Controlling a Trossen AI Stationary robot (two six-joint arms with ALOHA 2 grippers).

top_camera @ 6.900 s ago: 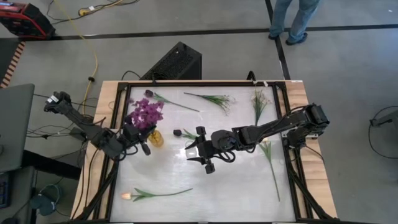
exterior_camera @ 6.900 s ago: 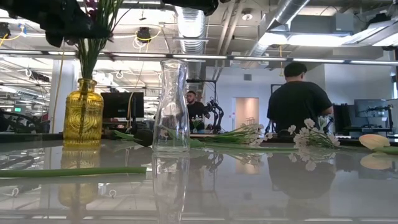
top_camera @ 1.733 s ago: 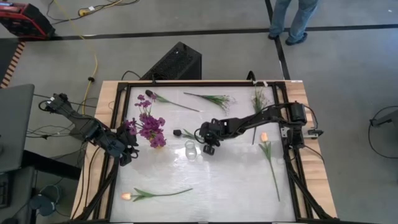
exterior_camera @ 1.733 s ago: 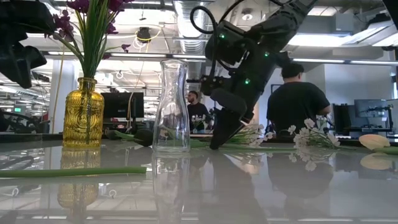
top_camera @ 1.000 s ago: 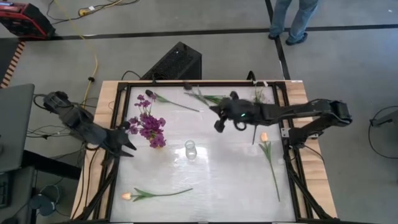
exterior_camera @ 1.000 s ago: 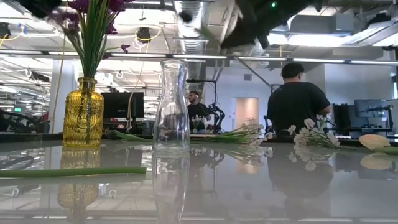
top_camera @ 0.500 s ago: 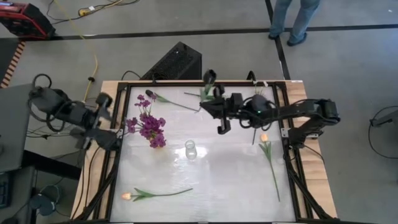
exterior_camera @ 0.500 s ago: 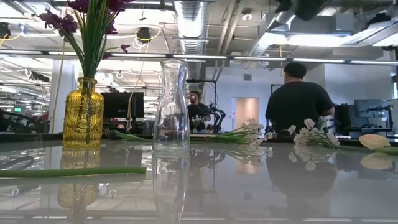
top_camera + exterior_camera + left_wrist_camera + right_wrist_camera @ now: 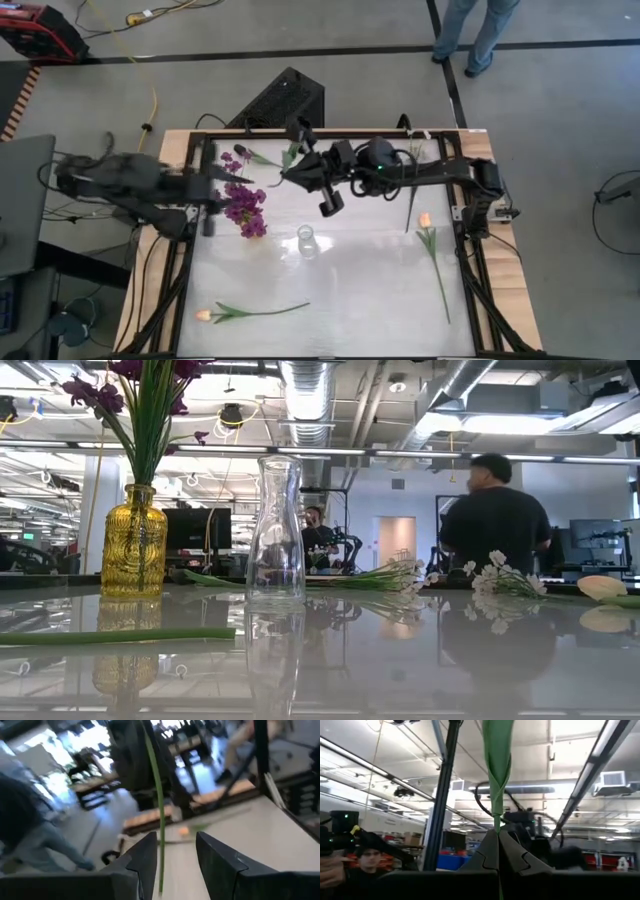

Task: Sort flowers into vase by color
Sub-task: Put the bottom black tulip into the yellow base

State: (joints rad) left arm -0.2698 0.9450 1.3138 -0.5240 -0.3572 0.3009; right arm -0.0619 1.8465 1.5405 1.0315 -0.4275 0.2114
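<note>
The yellow vase [image 9: 133, 542] holds purple flowers [image 9: 243, 199]; the clear vase [image 9: 276, 532] beside it holds nothing. The right gripper [image 9: 496, 837], raised over the table's [image 9: 370, 290] far edge, is clenched on a green stem [image 9: 497, 760], blossom unseen. The left gripper [image 9: 175, 852] stands parted, gripping nothing, a stem hanging between its fingers.

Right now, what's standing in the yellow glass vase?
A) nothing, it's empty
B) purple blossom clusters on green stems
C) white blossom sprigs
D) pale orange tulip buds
B: in the low view the yellow glass vase holds green stems topped with purple blossom clusters, while the clear glass vase beside it stands empty and the pale orange tulip bud lies on the table.
</note>
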